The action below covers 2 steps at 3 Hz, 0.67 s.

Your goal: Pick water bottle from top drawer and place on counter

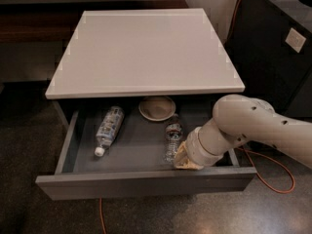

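Observation:
The top drawer (146,183) stands pulled open under the white counter (146,52). The small clear water bottle (171,139) lies on the drawer floor right of the middle, its cap pointing to the back. My white arm reaches into the drawer from the right. My gripper (185,157) is low inside the drawer, right beside the bottle's near end and touching or almost touching it. The wrist hides most of the gripper.
A bottle with a pale blue-white label and white cap (108,128) lies at the drawer's left. A shallow bowl (157,108) sits at the drawer's back under the counter edge. A dark black unit (273,52) stands to the right, with an orange cable (273,182) on the floor.

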Available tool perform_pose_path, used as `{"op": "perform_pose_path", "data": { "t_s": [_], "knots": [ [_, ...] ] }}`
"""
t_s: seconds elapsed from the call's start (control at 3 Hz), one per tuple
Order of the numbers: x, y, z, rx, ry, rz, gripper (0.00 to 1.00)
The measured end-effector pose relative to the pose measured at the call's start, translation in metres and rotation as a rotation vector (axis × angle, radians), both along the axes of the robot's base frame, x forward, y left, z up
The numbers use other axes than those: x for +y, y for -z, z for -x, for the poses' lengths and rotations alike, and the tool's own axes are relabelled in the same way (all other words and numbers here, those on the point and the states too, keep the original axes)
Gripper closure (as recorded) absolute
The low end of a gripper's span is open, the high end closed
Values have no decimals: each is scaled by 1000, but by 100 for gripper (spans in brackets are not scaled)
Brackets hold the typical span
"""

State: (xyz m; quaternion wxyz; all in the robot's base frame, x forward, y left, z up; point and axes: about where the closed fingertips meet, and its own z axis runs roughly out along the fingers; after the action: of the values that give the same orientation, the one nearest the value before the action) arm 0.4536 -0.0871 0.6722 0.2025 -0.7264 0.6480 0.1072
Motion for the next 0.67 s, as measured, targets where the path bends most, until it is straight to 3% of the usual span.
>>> {"op": "perform_pose_path", "data": {
  "t_s": [0.67],
  "knots": [
    [12,2,43,64,-5,-25,100]
  ]
}}
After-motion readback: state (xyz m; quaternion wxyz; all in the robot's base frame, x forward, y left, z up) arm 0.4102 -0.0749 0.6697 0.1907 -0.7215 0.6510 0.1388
